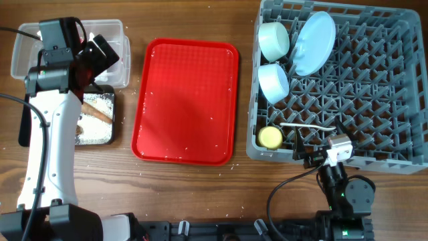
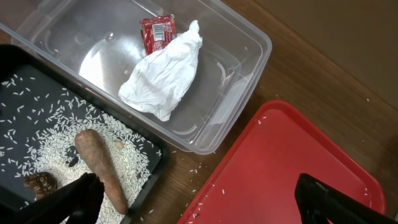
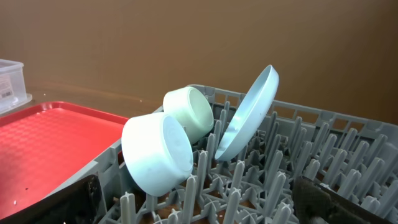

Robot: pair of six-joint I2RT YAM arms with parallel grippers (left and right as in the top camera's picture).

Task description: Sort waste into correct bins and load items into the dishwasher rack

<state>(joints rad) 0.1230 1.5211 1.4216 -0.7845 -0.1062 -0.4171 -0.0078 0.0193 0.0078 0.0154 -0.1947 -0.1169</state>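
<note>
The grey dishwasher rack (image 1: 374, 87) holds a pale green bowl (image 1: 274, 39), a pale blue bowl (image 1: 273, 82), a pale blue plate (image 1: 314, 43), a yellow cup (image 1: 271, 137) and a silver spoon (image 1: 307, 126). My right gripper (image 1: 311, 158) is open and empty over the rack's front edge; its wrist view shows the blue bowl (image 3: 158, 152), green bowl (image 3: 189, 112) and plate (image 3: 249, 115) on edge. My left gripper (image 2: 199, 208) is open and empty. The clear tub (image 2: 249, 46) holds crumpled paper (image 2: 163, 73) and a red wrapper (image 2: 157, 34). The black tray (image 2: 155, 163) holds rice (image 2: 74, 121), a brown stick (image 2: 99, 165) and a brown lump (image 2: 40, 183).
A red tray (image 1: 186, 100) lies between the bins and the rack, with a few stray rice grains on it. Some grains lie on the wooden table (image 2: 186, 171) beside the black tray. The left arm (image 1: 47, 134) runs along the table's left side.
</note>
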